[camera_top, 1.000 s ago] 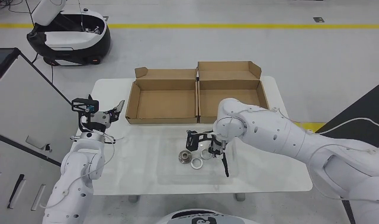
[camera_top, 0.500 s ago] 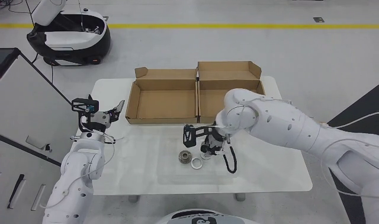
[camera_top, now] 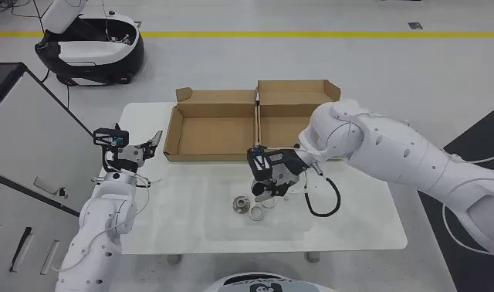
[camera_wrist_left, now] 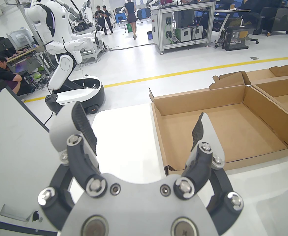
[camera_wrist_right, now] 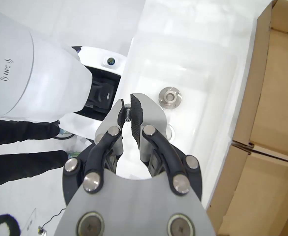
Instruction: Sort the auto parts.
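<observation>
Right gripper [camera_wrist_right: 128,99]: I see it pinched shut on a small silver threaded bolt [camera_wrist_right: 127,112], over the middle of the white table [camera_top: 193,215].
Change, right arm: a second ago its elbow hung low over the front right part of the table, with the fingers pointing down. Since then it has swung up toward the far edge, and the right gripper [camera_top: 264,191] has risen and shifted left, well above the table.
Change, left arm: none that I can make out.
Bolt: short and bright, gripped at the fingertips, with its thread showing in the gap between the black pads [camera_wrist_right: 136,114].
Loose parts: a silver flanged metal hub [camera_wrist_right: 170,97] sits on the table middle, with a pale ring [camera_top: 255,212] just beside it.
Boxes: two open brown cardboard boxes sit side by side along the far edge, the left box [camera_top: 212,134] and the right box [camera_top: 297,122].
Left gripper [camera_wrist_left: 139,111]: fingers spread wide, holding nothing, at the table's left edge.
</observation>
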